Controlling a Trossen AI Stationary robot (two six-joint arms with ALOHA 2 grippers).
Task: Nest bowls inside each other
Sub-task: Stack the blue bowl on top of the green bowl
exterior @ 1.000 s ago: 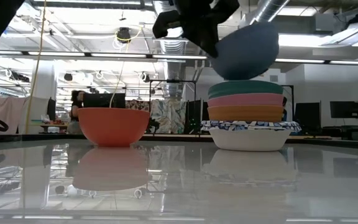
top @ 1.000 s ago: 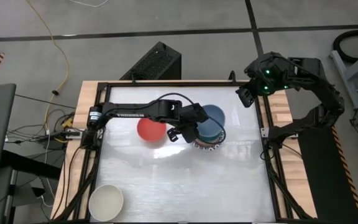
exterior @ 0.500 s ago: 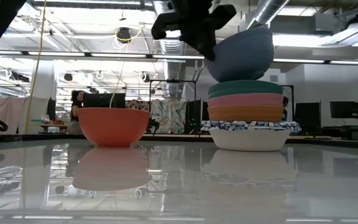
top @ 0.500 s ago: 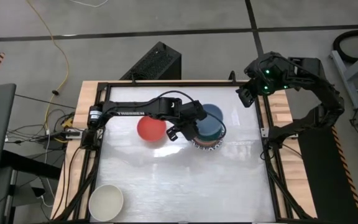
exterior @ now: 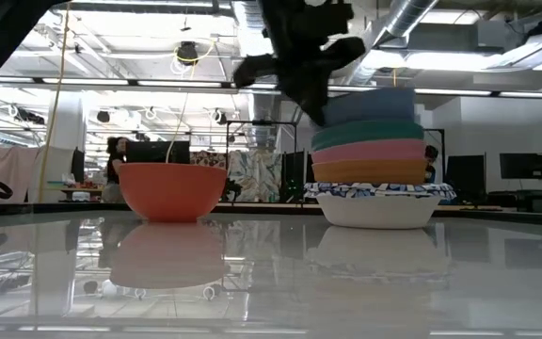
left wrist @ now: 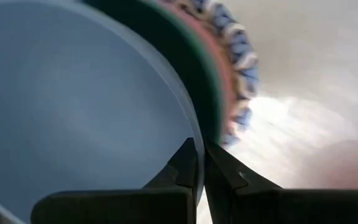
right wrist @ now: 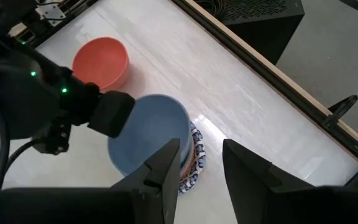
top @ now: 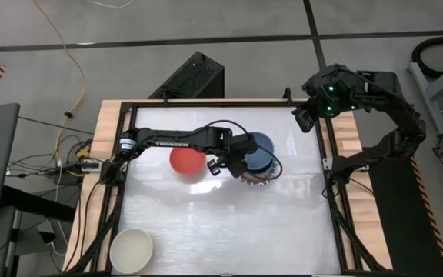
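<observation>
The left gripper [top: 241,158] is clenched on the rim of the blue bowl [top: 261,149], one finger inside and one outside, and the bowl sits on top of the stack [exterior: 376,169]: green, pink and orange bowls over white ones with blue-patterned rims. The red bowl [top: 186,160] stands alone just beside the stack, on the left arm's side. The cream bowl [top: 131,249] sits well apart from the stack at the table's [top: 229,223] near corner. The right gripper [right wrist: 197,163] hangs above the table's far edge, beyond the stack, its fingers apart and holding nothing.
</observation>
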